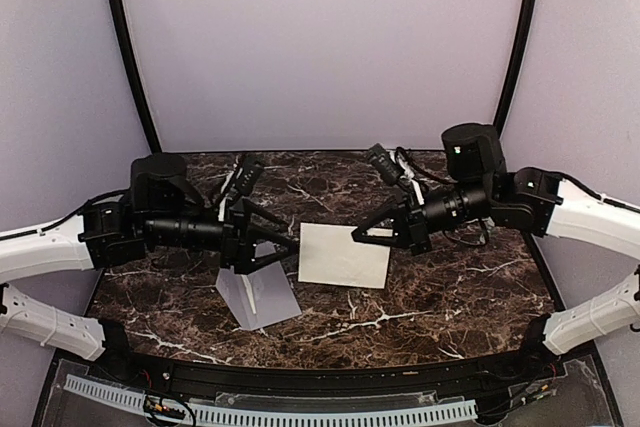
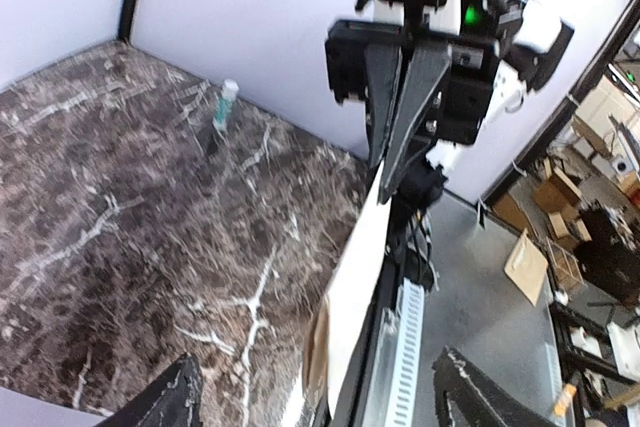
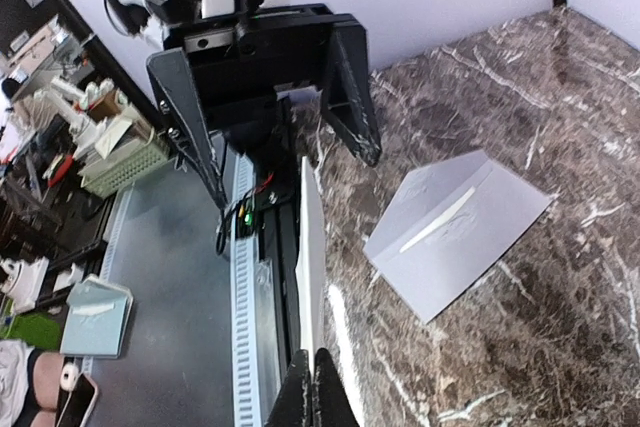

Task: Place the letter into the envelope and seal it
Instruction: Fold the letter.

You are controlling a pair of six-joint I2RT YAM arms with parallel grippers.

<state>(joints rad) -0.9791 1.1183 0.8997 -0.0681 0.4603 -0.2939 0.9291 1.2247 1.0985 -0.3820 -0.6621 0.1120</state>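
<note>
The letter, a plain off-white sheet, hangs above the table between the two arms. My right gripper is shut on its right edge. In the right wrist view the letter shows edge-on, pinched at the bottom by the right gripper. My left gripper stands open at the sheet's left edge, its fingers spread to either side without touching. From the left wrist, the letter runs down between the open left gripper. The grey-lavender envelope lies flat below the left gripper, also visible as the envelope.
The dark marble table is walled by pale panels on three sides. A small white and green tube stands at the right wall. A perforated white rail runs along the near edge by the arm bases.
</note>
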